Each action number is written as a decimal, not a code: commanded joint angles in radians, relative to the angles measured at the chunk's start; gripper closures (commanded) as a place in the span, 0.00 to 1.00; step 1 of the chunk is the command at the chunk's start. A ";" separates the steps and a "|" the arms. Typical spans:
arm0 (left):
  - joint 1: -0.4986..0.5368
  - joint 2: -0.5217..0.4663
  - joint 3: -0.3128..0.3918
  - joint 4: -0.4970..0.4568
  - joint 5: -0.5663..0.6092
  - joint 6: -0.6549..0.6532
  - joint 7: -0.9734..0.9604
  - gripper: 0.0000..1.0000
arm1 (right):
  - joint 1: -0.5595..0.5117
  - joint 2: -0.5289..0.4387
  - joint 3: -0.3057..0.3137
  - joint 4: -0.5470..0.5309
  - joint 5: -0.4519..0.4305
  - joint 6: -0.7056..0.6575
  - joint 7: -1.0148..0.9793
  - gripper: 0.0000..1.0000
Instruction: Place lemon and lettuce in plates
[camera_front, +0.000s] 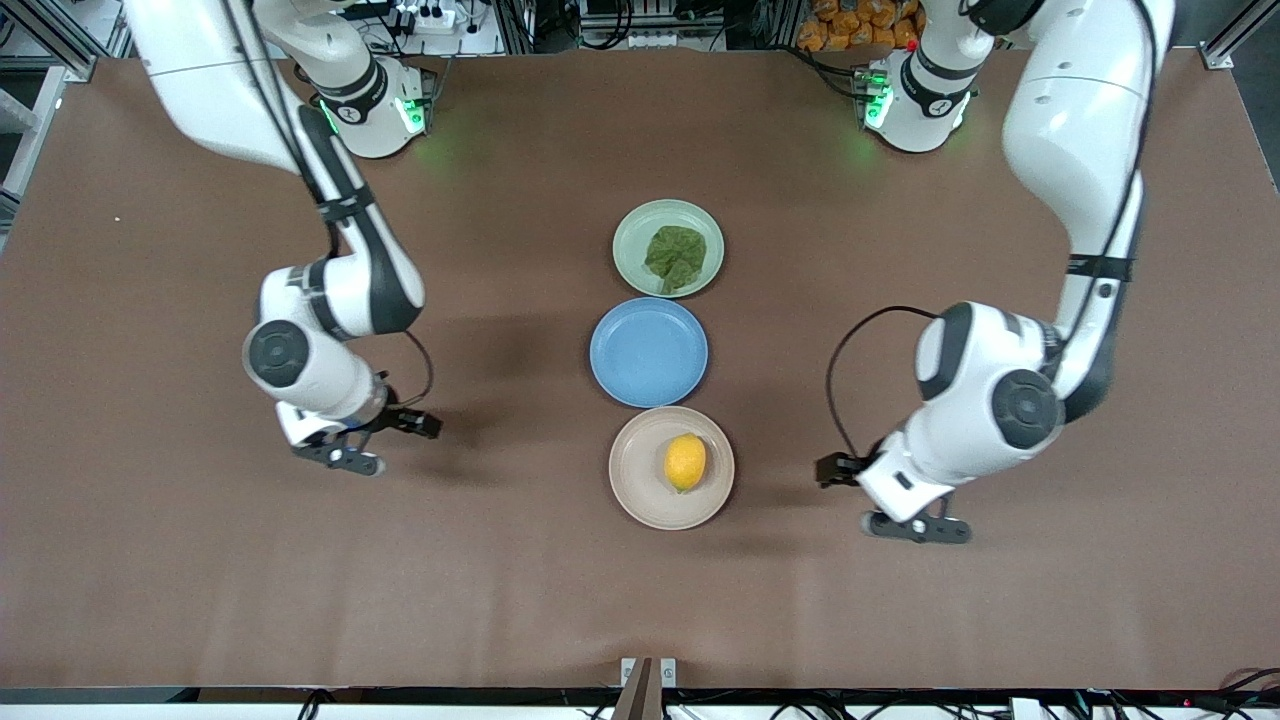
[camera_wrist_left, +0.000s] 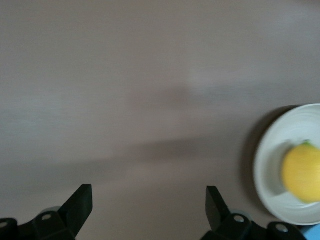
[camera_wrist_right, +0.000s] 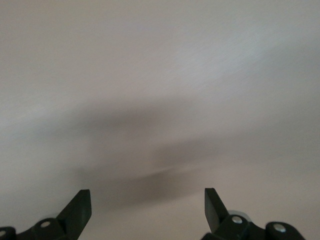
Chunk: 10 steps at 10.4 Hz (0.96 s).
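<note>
The yellow lemon (camera_front: 685, 462) lies in the beige-pink plate (camera_front: 635, 470), the plate nearest the front camera. The dark green lettuce (camera_front: 676, 257) lies in the mint green plate (camera_front: 632, 232), the one closest to the robots' bases. My left gripper (camera_front: 915, 528) hangs open and empty over bare table toward the left arm's end, beside the beige-pink plate. The left wrist view shows the left gripper (camera_wrist_left: 149, 200) spread wide, with the lemon (camera_wrist_left: 302, 172) and its plate (camera_wrist_left: 270, 165) off to one side. My right gripper (camera_front: 345, 455) is open and empty over bare table toward the right arm's end; the right wrist view shows that gripper (camera_wrist_right: 148, 200) over brown tabletop only.
An empty blue plate (camera_front: 648, 352) sits between the two other plates, the three forming a line down the table's middle. Brown tabletop stretches wide on both sides of that line.
</note>
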<state>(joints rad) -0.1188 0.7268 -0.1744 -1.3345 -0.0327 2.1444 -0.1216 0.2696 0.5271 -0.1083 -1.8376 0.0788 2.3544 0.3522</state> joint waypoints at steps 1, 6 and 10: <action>0.080 -0.024 -0.002 -0.043 0.013 -0.009 0.104 0.00 | -0.125 -0.013 0.013 -0.011 -0.021 -0.006 -0.189 0.00; 0.185 -0.046 0.001 -0.051 0.079 -0.073 0.138 0.00 | -0.175 -0.030 0.013 -0.047 -0.021 0.000 -0.283 0.00; 0.212 -0.142 0.003 -0.110 0.100 -0.156 0.129 0.00 | -0.128 -0.206 0.022 -0.242 -0.021 0.031 -0.271 0.00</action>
<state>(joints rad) 0.0777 0.6668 -0.1665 -1.3667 0.0427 2.0065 0.0147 0.1410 0.4497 -0.0959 -1.9446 0.0746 2.3694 0.0739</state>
